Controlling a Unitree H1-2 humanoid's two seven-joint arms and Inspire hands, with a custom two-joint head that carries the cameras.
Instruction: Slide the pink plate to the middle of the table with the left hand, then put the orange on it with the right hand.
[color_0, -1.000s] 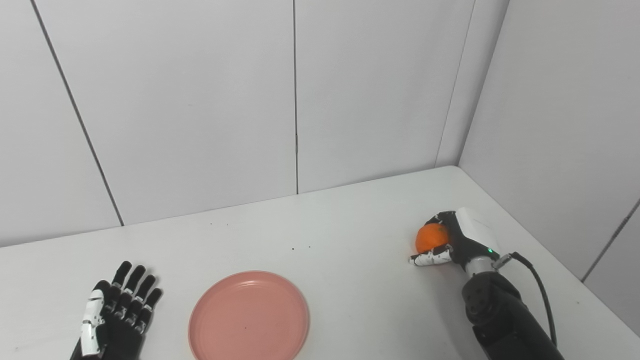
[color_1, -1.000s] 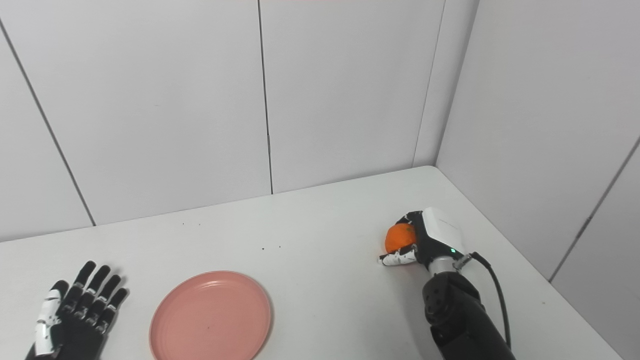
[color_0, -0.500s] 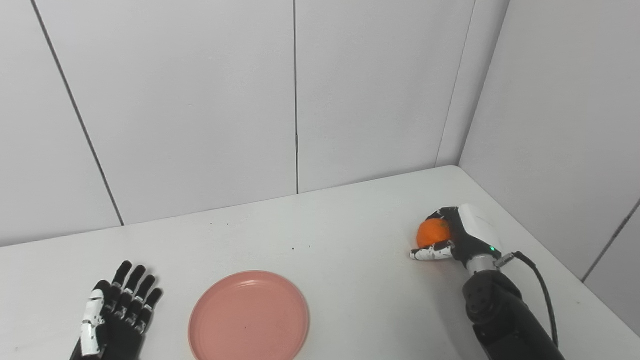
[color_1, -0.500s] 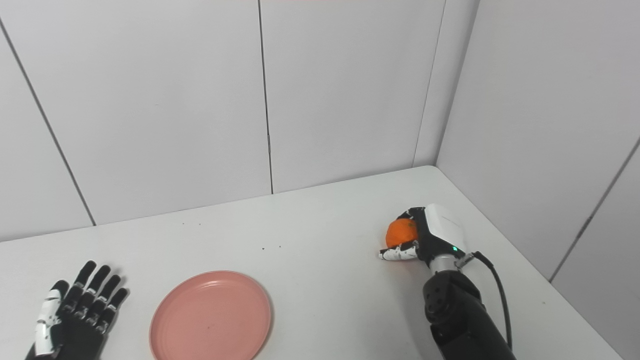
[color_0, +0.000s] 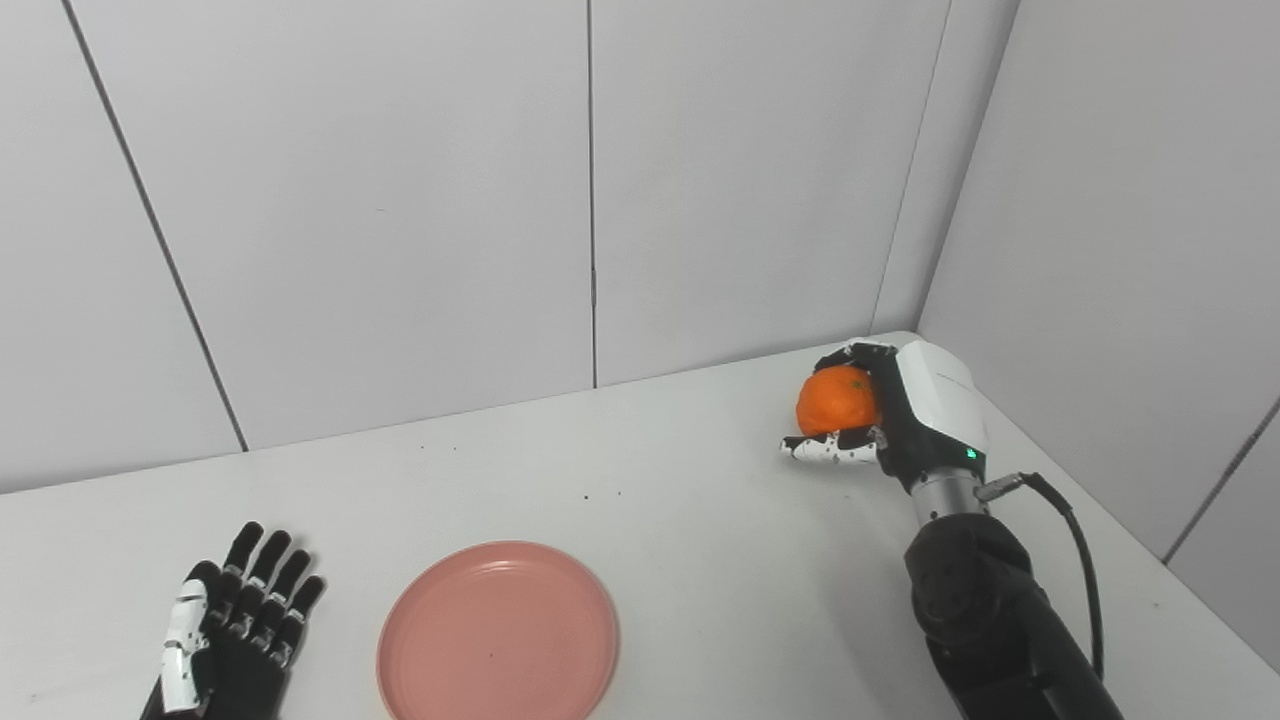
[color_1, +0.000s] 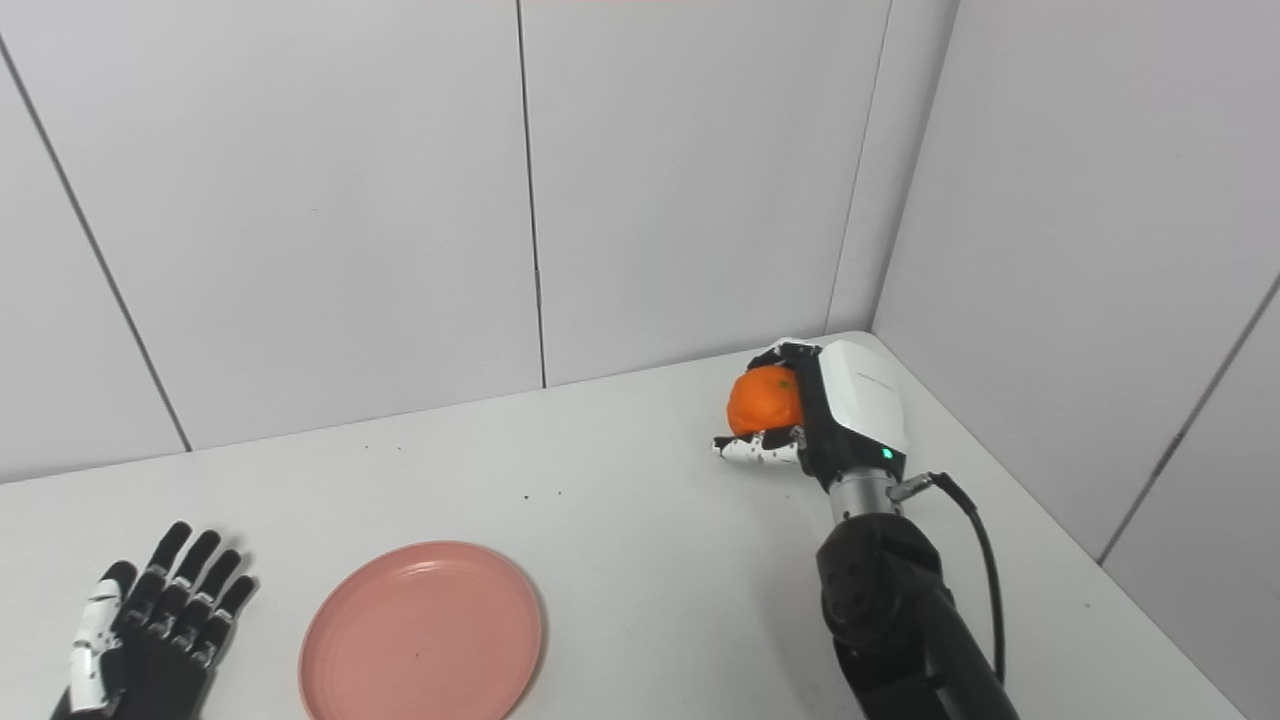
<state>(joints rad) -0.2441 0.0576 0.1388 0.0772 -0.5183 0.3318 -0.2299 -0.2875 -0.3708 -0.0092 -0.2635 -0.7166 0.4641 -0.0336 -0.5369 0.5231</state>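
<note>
My right robot hand (color_0: 905, 420) holds the orange (color_0: 836, 401) tight, up off the counter (color_0: 700, 520), so I can carry it. The plate (color_0: 497, 632) waits low to its left. My left robot hand (color_0: 235, 635) lies flat and wide beside the plate, out of the way.

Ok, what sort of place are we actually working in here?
Most likely a bare lab or test cell: a plain white table set into a corner of blank grey wall panels, with only a pink plate and the orange as props.
</note>
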